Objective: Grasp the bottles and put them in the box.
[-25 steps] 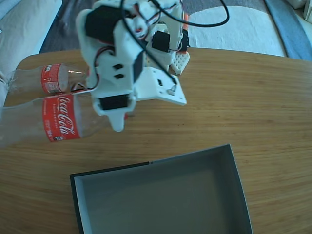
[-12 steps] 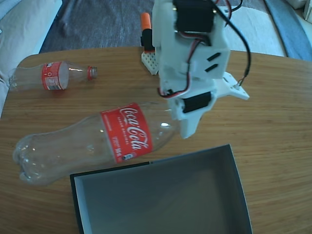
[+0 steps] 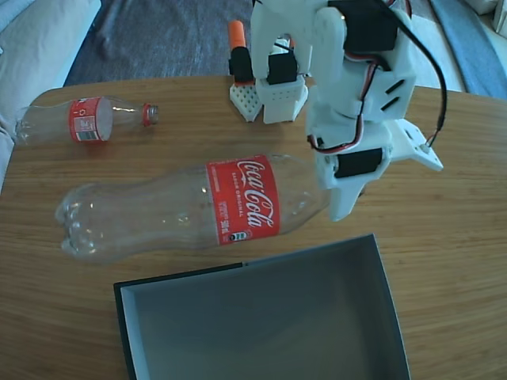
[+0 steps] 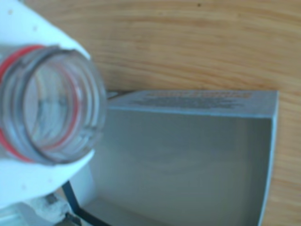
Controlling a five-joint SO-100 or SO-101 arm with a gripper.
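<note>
In the fixed view the white arm reaches in from twelve o'clock, and its gripper (image 3: pixel 337 186) sits just right of centre, pinching the neck of the large bottle (image 3: pixel 190 210). That bottle is held roughly level, its red label (image 3: pixel 244 199) facing up, its base pointing toward nine o'clock and its neck toward three. It hangs above the wooden table (image 3: pixel 444 237), just short of the box (image 3: pixel 380 277), which fills the six o'clock part of the picture with its grey floor bare. Whether the bottle's base touches the table cannot be told from here. The second, smaller bottle (image 3: pixel 83 123) lies on its side near ten o'clock, well apart from the first, its open neck pointing toward the arm's base. An orange-topped part stands beside the base at twelve o'clock.

The wrist view gives what the fixed one hides: the open mouth of the held bottle (image 4: pixel 49 106), seen end-on at nine o'clock, uncapped, with its red ring around the neck. A white finger (image 4: pixel 28 176) of the gripper (image 4: pixel 47 113) lies against the neck below it and another white surface above it, so the neck is clamped between the two. Behind the mouth, from the centre toward five o'clock, the box (image 4: pixel 263 160) shows its inner corner and thin wall, with bare tabletop (image 4: pixel 188 42) across twelve o'clock. The smaller bottle is out of this view.
</note>
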